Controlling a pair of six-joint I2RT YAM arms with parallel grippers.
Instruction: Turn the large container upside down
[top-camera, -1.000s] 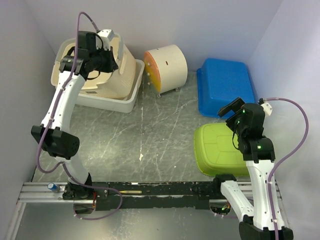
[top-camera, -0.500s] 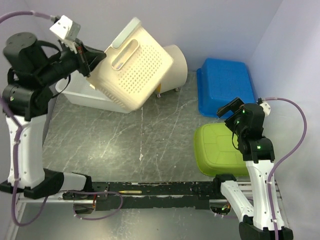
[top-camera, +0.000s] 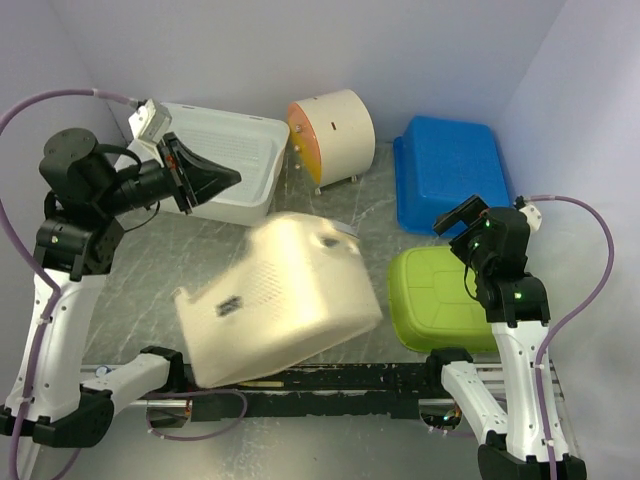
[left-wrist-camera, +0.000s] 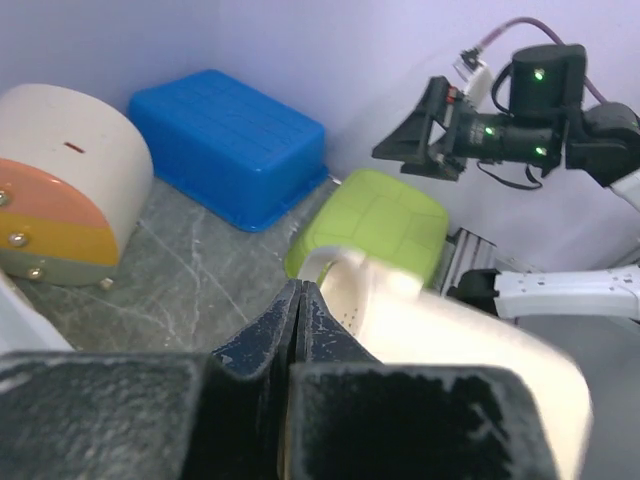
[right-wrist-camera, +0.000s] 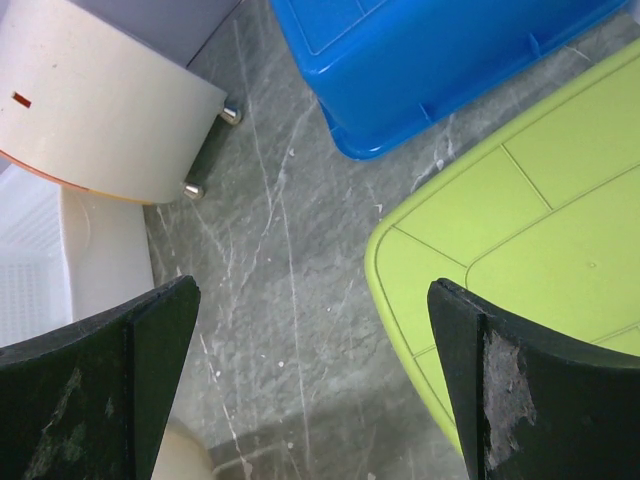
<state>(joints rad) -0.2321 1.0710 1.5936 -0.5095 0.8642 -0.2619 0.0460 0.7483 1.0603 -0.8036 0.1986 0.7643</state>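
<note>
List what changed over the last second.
The left hand lifted the cream basket out of the white tub, swung it up and let go. The basket now shows blurred over the near middle of the table, apart from the shut hand. The right hand, green bin, blue bin and round box stayed put.

I see bright, even light, only soft shadows. Motion blur smears the large container (top-camera: 280, 300) in top and left wrist views; rest reads sharp.
</note>
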